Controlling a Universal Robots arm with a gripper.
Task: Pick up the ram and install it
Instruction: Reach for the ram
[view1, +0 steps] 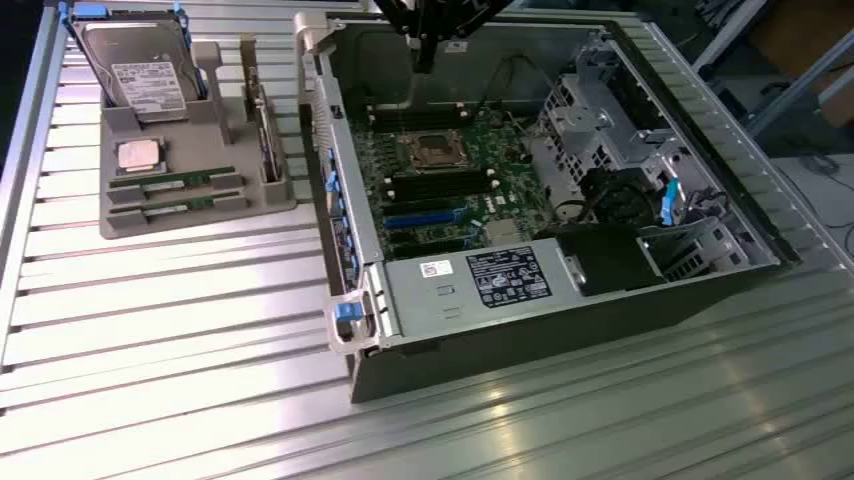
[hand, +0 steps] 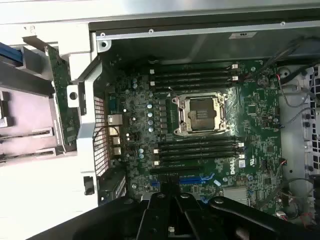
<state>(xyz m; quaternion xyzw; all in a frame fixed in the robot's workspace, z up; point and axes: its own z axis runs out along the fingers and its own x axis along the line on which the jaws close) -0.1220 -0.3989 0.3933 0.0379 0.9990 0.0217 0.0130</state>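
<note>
Lying well apart from fingers (view1: 424, 58) — ram (view1: 174, 181)

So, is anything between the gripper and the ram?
Yes. The gripper hangs over the open case; the ram sticks lie in the tray outside it. The case wall and an upright card stand between them; nothing covers the sticks from above.

ram (view1: 174, 181) in tray (view1: 267, 196), exterior view's left of case (view1: 534, 350)

White "DELL" lettering (hand: 231, 169) is printed on the motherboard (hand: 255, 110). The labels on the power supply (view1: 507, 277) and the hard drive (view1: 147, 77) are too small to read.
</note>
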